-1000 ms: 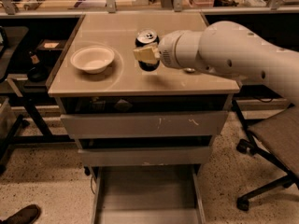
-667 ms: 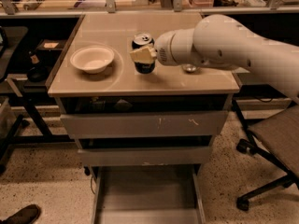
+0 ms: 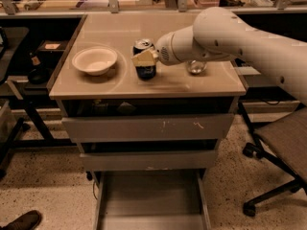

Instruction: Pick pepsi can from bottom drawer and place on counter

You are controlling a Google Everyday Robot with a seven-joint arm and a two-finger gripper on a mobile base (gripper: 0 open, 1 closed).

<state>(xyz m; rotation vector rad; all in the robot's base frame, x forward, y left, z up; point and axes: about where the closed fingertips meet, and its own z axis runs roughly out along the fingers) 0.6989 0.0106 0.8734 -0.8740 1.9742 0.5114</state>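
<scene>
Mid-frame, the jaws pinch the can [image 3: 146, 72] around its middle, keeping it upright on or just over the bench [image 3: 168, 83], right of the bowl [image 3: 94, 60], so it should stand when released. The drawer [image 3: 148, 200] sits open at the bottom.

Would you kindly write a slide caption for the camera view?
Pincer at the pepsi can standing on the counter beside a white bowl, bottom drawer open below.
</scene>
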